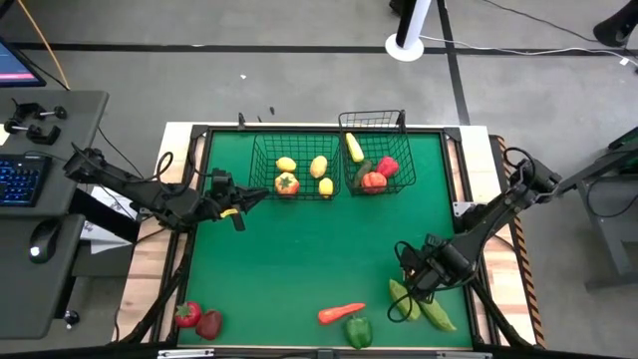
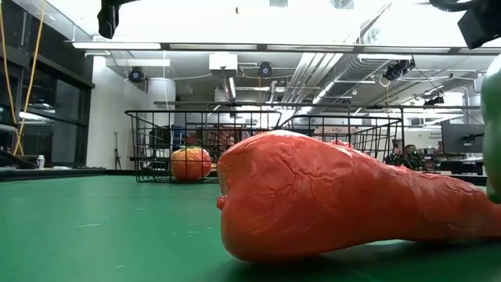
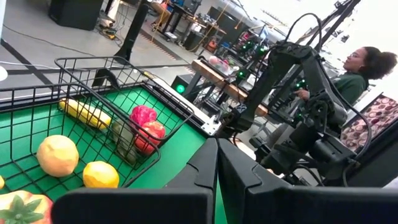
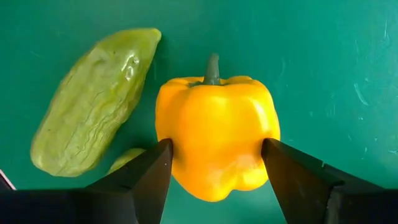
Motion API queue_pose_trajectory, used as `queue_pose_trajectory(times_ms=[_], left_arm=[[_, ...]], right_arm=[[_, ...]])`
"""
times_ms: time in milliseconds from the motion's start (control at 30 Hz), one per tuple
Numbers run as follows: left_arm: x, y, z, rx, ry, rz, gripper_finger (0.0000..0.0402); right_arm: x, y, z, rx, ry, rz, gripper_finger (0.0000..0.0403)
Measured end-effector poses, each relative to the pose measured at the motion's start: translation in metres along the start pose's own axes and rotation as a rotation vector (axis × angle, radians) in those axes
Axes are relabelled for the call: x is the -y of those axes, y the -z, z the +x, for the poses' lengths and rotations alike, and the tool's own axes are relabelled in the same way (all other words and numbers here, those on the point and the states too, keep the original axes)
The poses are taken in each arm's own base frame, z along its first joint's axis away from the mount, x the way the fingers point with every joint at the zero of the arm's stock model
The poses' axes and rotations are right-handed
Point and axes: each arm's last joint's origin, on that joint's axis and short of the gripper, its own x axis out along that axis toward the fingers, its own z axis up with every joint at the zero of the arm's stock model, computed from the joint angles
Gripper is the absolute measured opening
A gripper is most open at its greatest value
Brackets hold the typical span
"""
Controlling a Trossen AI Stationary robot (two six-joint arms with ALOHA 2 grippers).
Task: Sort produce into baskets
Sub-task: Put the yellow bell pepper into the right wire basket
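My right gripper (image 4: 214,155) is near the table's front right, over a yellow pepper (image 4: 214,140) that lies stem away beside a green cucumber (image 4: 93,102). My left gripper (image 1: 239,206) is shut and empty, just left of the left basket (image 1: 292,170), which holds lemons and an orange-red tomato (image 1: 287,183). The right basket (image 1: 374,160) holds a yellow piece, a red pepper, a tomato and a green piece. An orange carrot (image 1: 341,313), a green pepper (image 1: 358,331) and two red pieces (image 1: 197,319) lie by the front edge. My right gripper pinches the yellow pepper between its two fingers, one finger (image 4: 163,163) on each flank (image 4: 177,146) of the pepper's body, about mid-height. The fingers come from above, pointing down. Whether the pepper is off the green mat I cannot tell.
Green cucumbers (image 1: 424,307) lie right beside the held pepper. In the low view the carrot (image 2: 352,204) fills the foreground. A person (image 3: 360,68) sits beyond the table's right side. The green mat's middle (image 1: 329,249) is bare.
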Motion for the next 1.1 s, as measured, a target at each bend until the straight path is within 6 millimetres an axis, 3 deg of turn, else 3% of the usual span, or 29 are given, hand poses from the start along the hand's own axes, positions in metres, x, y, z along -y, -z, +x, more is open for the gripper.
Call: queue_pose_trajectory(times_ms=[433,767,867,1033,1100], left_arm=[[-0.001,0.002,0.0,-0.014,-0.011,0.016,0.0],[-0.001,0.002,0.0,-0.015,-0.011,0.017,0.0],[-0.001,0.002,0.0,-0.015,-0.011,0.018,0.0],[-0.001,0.002,0.0,-0.015,-0.011,0.018,0.0],[-0.001,0.002,0.0,-0.015,-0.011,0.018,0.0]], right_arm=[[-0.01,-0.009,-0.014,0.112,-0.024,0.015,0.0241],[-0.012,-0.009,-0.014,0.079,-0.055,-0.01,0.0243],[-0.01,-0.011,-0.014,0.049,-0.066,0.002,0.0268],[-0.006,-0.016,-0.014,-0.003,-0.086,0.03,0.0368],[-0.004,-0.017,-0.014,-0.014,-0.075,0.05,0.0391]])
